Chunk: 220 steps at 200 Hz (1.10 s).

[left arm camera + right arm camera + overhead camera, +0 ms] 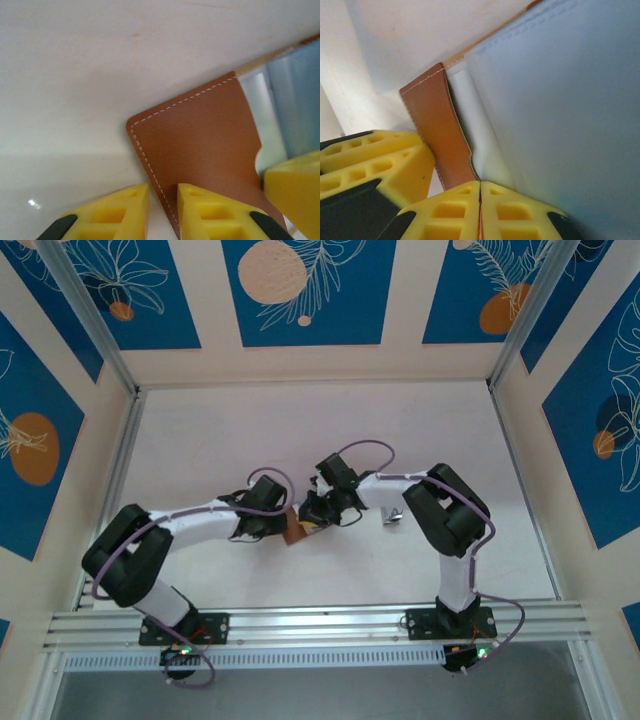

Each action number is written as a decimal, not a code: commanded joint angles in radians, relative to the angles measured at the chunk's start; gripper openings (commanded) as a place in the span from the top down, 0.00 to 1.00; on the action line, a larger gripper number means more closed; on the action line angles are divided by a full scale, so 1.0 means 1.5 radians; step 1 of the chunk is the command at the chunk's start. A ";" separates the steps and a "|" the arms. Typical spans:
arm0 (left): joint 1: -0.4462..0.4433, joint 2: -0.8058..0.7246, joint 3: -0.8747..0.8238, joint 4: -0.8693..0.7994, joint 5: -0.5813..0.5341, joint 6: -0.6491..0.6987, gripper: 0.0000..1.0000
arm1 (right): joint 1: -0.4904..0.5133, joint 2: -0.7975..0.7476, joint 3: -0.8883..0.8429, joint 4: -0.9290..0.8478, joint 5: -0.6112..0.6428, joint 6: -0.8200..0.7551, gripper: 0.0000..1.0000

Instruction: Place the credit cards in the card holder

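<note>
The card holder (200, 140) is a reddish-brown stitched wallet lying at mid-table (293, 531), opened so its greyish inside (560, 100) shows. A white credit card (477, 135) stands between the brown pocket flap (437, 130) and the grey lining. My right gripper (480, 186) is shut, its tips pinched on the brown flap's edge. My left gripper (163, 194) has its fingers slightly apart, straddling the wallet's stitched edge, with one finger (210, 210) lying over the leather. The two grippers meet over the wallet (300, 520). Another silvery card (393, 514) lies beside the right arm.
The white table (250, 440) is walled by blue-and-cream patterned panels. An aluminium rail (320, 625) runs along the near edge by the arm bases. A finger of the left gripper (370, 160) sits close to the right one.
</note>
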<state>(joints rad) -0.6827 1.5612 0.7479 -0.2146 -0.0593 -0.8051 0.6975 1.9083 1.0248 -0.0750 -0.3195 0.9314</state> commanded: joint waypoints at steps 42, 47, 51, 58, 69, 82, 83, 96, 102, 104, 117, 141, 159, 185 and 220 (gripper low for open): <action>0.005 0.062 0.047 0.027 -0.002 0.084 0.79 | 0.025 -0.104 -0.010 -0.082 0.118 -0.019 0.83; 0.005 0.064 0.048 0.027 -0.003 0.091 0.80 | 0.025 -0.108 0.014 -0.121 0.130 -0.048 0.82; 0.004 0.065 0.049 0.027 -0.004 0.097 0.80 | 0.025 -0.111 0.030 -0.149 0.137 -0.070 0.81; 0.005 0.067 0.050 0.030 -0.003 0.105 0.80 | 0.023 -0.114 0.062 -0.196 0.154 -0.102 0.78; 0.003 0.069 0.051 0.033 -0.002 0.117 0.80 | 0.020 -0.116 0.104 -0.253 0.178 -0.148 0.74; 0.002 0.070 0.050 0.037 -0.001 0.125 0.80 | 0.016 -0.105 0.149 -0.305 0.201 -0.195 0.70; 0.002 0.070 0.050 0.037 -0.001 0.125 0.80 | 0.016 -0.104 0.152 -0.310 0.202 -0.199 0.70; 0.000 0.072 0.049 0.042 0.002 0.126 0.80 | 0.013 -0.072 0.201 -0.363 0.230 -0.229 0.71; 0.000 0.073 0.048 0.043 0.003 0.126 0.80 | 0.012 -0.059 0.214 -0.374 0.243 -0.239 0.71; -0.001 0.074 0.048 0.044 0.004 0.126 0.80 | 0.012 -0.056 0.216 -0.376 0.246 -0.241 0.72; -0.002 0.077 0.046 0.048 0.006 0.122 0.80 | 0.009 -0.033 0.231 -0.386 0.268 -0.253 0.73; -0.009 0.079 0.045 0.052 0.008 0.119 0.80 | 0.006 -0.004 0.238 -0.395 0.292 -0.262 0.75; -0.011 0.080 0.045 0.053 0.009 0.119 0.80 | 0.007 0.011 0.237 -0.396 0.304 -0.263 0.75; -0.012 0.079 0.045 0.052 0.008 0.119 0.80 | 0.005 0.021 0.231 -0.397 0.337 -0.263 0.76; -0.012 0.079 0.045 0.055 0.010 0.119 0.80 | 0.006 0.037 0.226 -0.399 0.368 -0.265 0.76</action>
<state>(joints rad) -0.6922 1.6207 0.8120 -0.2390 -0.0597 -0.6441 0.7101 1.9427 1.3739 -0.6479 0.1814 0.5510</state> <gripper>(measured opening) 0.203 0.244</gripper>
